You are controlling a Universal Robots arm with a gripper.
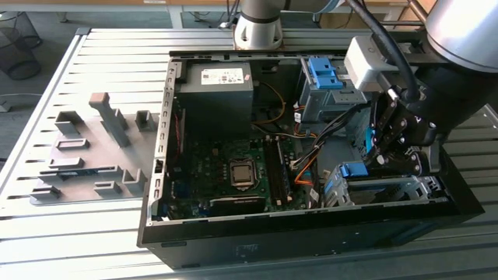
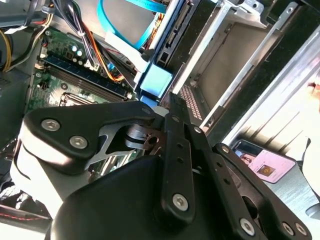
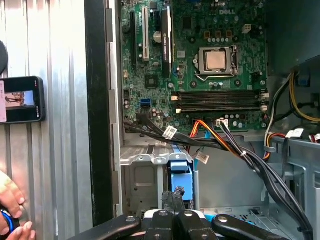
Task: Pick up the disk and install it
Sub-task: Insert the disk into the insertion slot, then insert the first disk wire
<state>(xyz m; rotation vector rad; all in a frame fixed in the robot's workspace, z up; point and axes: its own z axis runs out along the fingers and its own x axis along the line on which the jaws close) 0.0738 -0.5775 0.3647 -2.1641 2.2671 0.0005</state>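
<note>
- The black multi-link gripper [image 1: 389,158] [image 3: 173,194] [image 2: 172,100] is hanging down inside the open black computer case [image 1: 160,175], in the near corner on the exterior view's right. It is sitting directly over a silver sheet-metal drive cage [image 1: 404,186] [image 3: 140,160].
- Its jaws are sitting drawn close together, with hardly any gap between the tips in the first wrist view. The tips are touching the blue end of the disk, but I cannot tell whether they are pinching it or only pressing on it.
- The disk [image 3: 180,172] [image 2: 157,80] [image 1: 354,170] is standing on edge in that cage. It is showing mainly the light-blue plastic end of its side rail, just beside the gripper's tips.
- A larger grey metal box with a small white sticker [image 1: 218,96] is sitting at the far end of the case.
- A bare blue plastic bracket [image 1: 323,73] is resting on top of a second cage beside the grey box.
- The green motherboard [image 1: 225,169] [image 3: 200,75] is lying flat in the case, and a bundle of black and orange cables [image 3: 235,150] is running across it toward the cages.
- The case is resting on a grey slatted metal table [image 1: 101,233]. A grey plate carrying upright grey blocks [image 1: 105,157] is lying well apart on the exterior view's left.
- A dark phone [image 3: 22,100] [image 2: 262,165] is lying on the table just outside the case wall, and a person's hand [image 3: 9,197] is resting near it.
</note>
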